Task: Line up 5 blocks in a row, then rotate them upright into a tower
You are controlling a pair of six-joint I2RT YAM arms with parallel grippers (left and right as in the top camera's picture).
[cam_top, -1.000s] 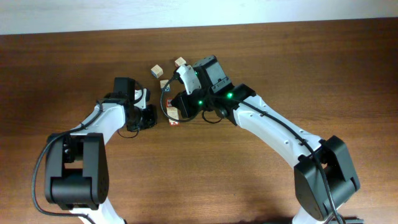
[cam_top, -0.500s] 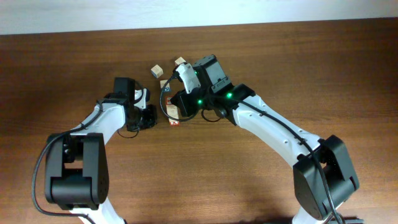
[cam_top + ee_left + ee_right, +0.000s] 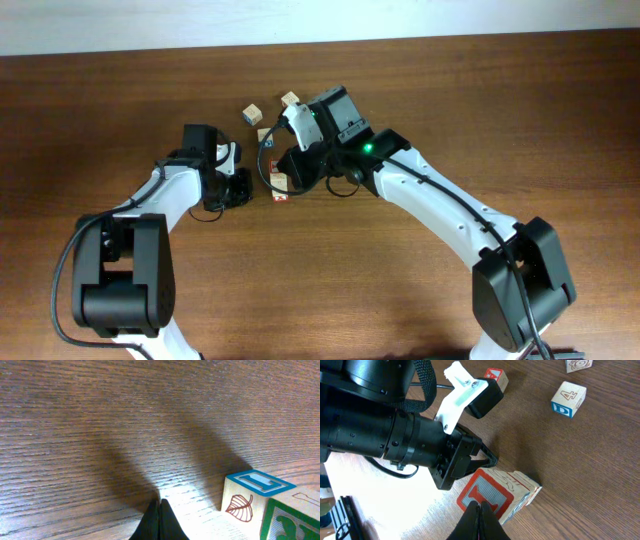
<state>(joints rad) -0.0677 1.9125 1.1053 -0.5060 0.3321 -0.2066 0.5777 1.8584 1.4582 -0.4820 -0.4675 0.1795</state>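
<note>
While the left gripper (image 3: 160, 515) rests closed and empty, the right gripper (image 3: 479, 517), also closed, hovers above a red-framed wooden cube (image 3: 487, 491).

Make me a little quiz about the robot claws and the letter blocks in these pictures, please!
1. True or false: the left claw and the right claw are both shut.
2. Pick one: in the left wrist view, what is the red drawing on the side of the blue-topped block? A) a leaf B) a car C) a star
3. Fill in: in the right wrist view, the block with a blue D has the number ___ on its top face.

Key: 1 true; 2 A; 3 is 4.
</note>
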